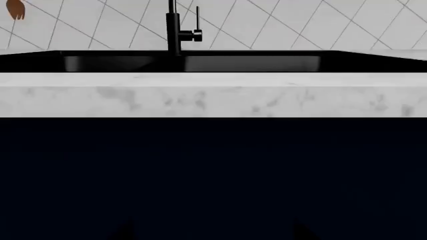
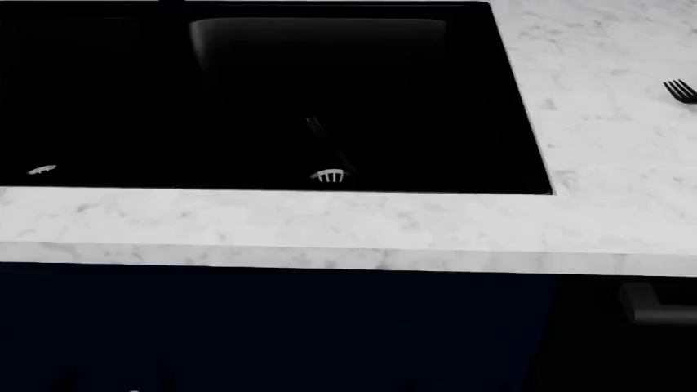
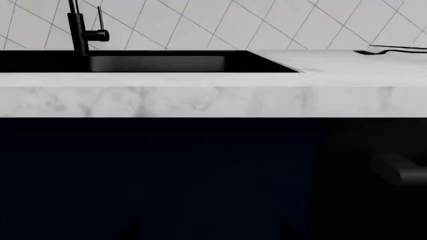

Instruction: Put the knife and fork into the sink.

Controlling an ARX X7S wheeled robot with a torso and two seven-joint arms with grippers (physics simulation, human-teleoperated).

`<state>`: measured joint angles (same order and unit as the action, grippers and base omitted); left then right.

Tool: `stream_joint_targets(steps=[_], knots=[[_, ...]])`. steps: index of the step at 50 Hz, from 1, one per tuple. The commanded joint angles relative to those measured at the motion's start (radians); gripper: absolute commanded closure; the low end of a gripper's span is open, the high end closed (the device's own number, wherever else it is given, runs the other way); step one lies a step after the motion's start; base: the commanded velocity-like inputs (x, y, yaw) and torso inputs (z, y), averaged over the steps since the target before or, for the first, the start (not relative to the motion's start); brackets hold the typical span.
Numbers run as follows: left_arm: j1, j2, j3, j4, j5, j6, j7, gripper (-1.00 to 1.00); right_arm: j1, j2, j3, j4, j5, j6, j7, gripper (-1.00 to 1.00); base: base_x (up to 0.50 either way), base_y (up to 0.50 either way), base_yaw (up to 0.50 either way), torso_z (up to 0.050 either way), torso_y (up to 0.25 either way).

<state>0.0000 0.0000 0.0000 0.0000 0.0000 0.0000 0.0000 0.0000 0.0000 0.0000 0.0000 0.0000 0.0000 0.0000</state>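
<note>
The sink [image 2: 512, 106] is a deep black basin set in white marble, with a silver drain strainer [image 2: 328, 175] on its floor. A faint slim dark utensil [image 2: 325, 139] lies just behind the strainer, with what look like tines at its far end. A black fork [image 2: 681, 90] lies on the counter at the far right, and it shows too as the fork [image 3: 390, 50] in the right wrist view. The knife is the thin dark piece beside that fork in the right wrist view. My left gripper [image 1: 213, 231] and right gripper [image 3: 212, 230] are both open and empty, low in front of the dark cabinet below the counter edge.
A black faucet [image 1: 175, 30] stands behind the sink against the tiled wall. A second drain [image 2: 42, 170] shows in the basin at the left. The marble counter front [image 2: 326, 237] overhangs dark cabinets, and a cabinet handle [image 2: 654, 306] juts out at the lower right.
</note>
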Motion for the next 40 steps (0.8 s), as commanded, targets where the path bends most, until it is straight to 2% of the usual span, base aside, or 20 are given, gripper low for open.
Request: stream_joint_targets(steps=[1,20,25,28,33,37,40], knots=[[0.000,-0.010,0.000,0.000,-0.010,0.000,-0.011,-1.00,0.000,0.009,0.000,0.000,0.009,0.000,0.013,-1.00,0.00,0.00,0.00,0.000,0.000],[-0.001,-0.055,0.063,0.006,-0.067,-0.016,-0.092,-1.00,-0.002,0.058,-0.071,-0.012,0.056,0.008,0.076,-1.00,0.00,0.00,0.00,0.000,0.000],[-0.002,-0.062,0.071,0.006,-0.078,-0.018,-0.101,-1.00,0.039,0.066,-0.073,0.165,0.068,-0.131,0.066,-1.00,0.00,0.00,0.00,0.000,0.000],[-0.003,-0.075,0.089,0.012,-0.057,-0.032,-0.107,-1.00,0.046,0.068,-0.078,0.201,0.070,-0.161,0.067,-1.00,0.00,0.00,0.00,0.000,0.000],[-0.003,-0.078,0.092,-0.011,-0.068,0.034,-0.109,-1.00,0.049,0.074,-0.085,0.219,0.068,-0.190,0.076,-1.00,0.00,0.00,0.00,0.000,0.000],[-0.006,-0.086,0.105,-0.036,-0.047,0.106,-0.116,-1.00,0.018,0.088,-0.099,0.066,0.044,-0.136,0.097,-1.00,0.00,0.00,0.00,0.000,0.000],[-0.010,-0.094,0.116,-0.064,-0.033,0.181,-0.115,-1.00,-0.027,0.105,-0.114,-0.246,0.026,0.044,0.113,-1.00,0.00,0.00,0.00,0.000,0.000]])
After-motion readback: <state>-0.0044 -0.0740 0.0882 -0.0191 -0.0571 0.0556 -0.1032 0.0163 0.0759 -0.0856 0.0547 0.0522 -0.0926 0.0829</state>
